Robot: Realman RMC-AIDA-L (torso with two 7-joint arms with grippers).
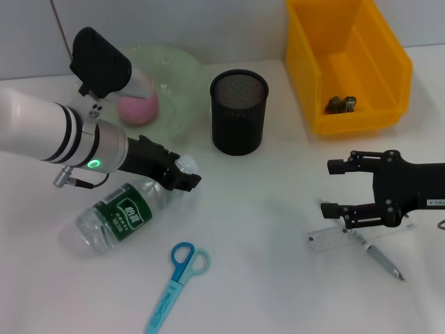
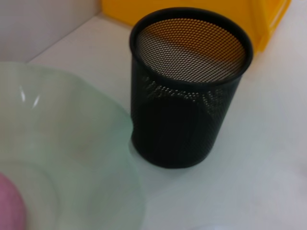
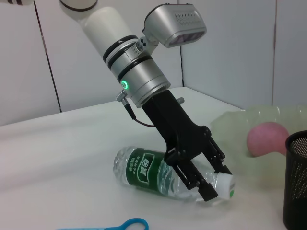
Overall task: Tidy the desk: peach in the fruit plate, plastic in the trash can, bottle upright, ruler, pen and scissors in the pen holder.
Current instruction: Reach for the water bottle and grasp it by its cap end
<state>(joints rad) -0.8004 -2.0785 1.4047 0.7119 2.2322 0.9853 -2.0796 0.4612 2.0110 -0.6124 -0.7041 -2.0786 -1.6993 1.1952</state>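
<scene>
The clear bottle (image 1: 115, 217) with a green label lies on its side at the front left. My left gripper (image 1: 179, 175) is closing around its neck just behind the white cap (image 3: 225, 185). The pink peach (image 1: 137, 108) rests in the pale green fruit plate (image 1: 182, 76). Behind the centre stands the black mesh pen holder (image 1: 238, 111). My right gripper (image 1: 332, 188) hovers open just above the clear ruler (image 1: 341, 239) and the pen (image 1: 381, 259). Blue scissors (image 1: 177, 278) lie near the front edge. A small crumpled piece of plastic (image 1: 342, 104) lies in the yellow trash can (image 1: 389, 69).
In the left wrist view, the pen holder (image 2: 189, 96) stands close beside the plate's rim (image 2: 72, 124), with the yellow bin (image 2: 192, 9) behind it. White table surface lies between the scissors and the ruler.
</scene>
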